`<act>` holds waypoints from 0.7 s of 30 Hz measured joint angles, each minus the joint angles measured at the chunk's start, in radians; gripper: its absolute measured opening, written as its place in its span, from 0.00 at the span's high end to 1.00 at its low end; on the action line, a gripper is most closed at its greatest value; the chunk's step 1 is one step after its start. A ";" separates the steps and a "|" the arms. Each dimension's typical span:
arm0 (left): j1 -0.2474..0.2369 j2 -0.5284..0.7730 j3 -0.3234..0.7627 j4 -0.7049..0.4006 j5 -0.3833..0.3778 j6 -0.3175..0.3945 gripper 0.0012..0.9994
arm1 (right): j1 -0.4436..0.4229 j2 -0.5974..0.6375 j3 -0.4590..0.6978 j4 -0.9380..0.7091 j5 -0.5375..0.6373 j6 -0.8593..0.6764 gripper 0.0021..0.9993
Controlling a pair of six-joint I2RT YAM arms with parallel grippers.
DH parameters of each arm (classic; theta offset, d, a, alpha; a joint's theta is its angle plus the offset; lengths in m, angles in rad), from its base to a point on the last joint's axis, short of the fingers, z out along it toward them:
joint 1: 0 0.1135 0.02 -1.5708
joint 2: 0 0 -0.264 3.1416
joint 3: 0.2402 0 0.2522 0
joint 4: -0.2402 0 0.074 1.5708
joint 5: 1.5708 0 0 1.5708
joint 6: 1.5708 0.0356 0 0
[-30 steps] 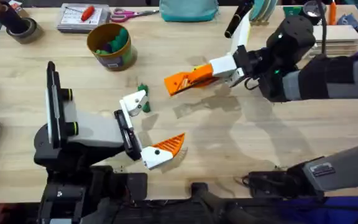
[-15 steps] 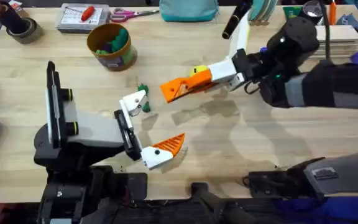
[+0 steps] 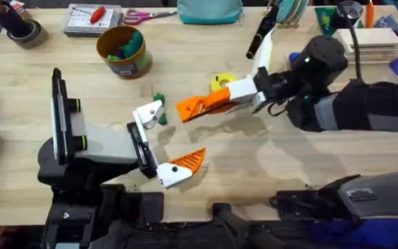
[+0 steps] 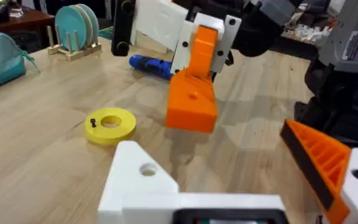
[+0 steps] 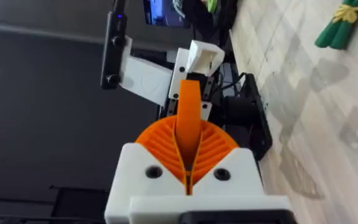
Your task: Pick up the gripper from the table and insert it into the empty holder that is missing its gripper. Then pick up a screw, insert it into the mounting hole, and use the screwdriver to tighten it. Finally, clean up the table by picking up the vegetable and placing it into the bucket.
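Note:
My right gripper [image 3: 211, 103] is shut on the orange gripper [image 3: 185, 109], held above the table and pointing at the left arm. In the right wrist view the orange gripper [image 5: 188, 115] sticks out between my ribbed pads [image 5: 160, 146]. My left gripper [image 3: 173, 137] is open. One finger is the bare white empty holder [image 3: 149, 112] [image 4: 143, 182], the other carries an orange pad [image 3: 188, 160]. The held piece [image 4: 193, 102] hangs a short way beyond the holder. The green vegetable [image 3: 159, 99] [image 5: 339, 28] lies by the holder. The yellow bucket [image 3: 121, 50] stands far left. The blue screwdriver [image 4: 151, 64] lies behind.
A yellow ring [image 3: 221, 81] [image 4: 110, 125] lies just beyond the right gripper. A dark tape roll [image 3: 21, 29], a tray with a red-handled tool [image 3: 92, 17], scissors [image 3: 144, 14] and a teal pouch [image 3: 209, 10] line the far edge. A plate rack [image 4: 76, 28] stands at the back.
My right gripper has carried the orange gripper toward the near edge and slightly left, closer to the left arm's empty holder, uncovering the yellow ring. The left arm has not moved.

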 joint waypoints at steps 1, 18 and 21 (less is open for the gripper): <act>0.000 0.000 0.000 0.000 0.000 0.000 0.01 | 0.011 0.000 0.000 0.000 0.005 0.000 0.99; 0.000 0.000 0.000 0.000 0.000 0.000 0.01 | 0.065 0.000 -0.120 0.201 0.142 0.135 0.99; 0.000 0.000 0.000 0.000 0.000 0.000 0.01 | 0.066 0.000 -0.134 0.201 0.163 0.152 0.99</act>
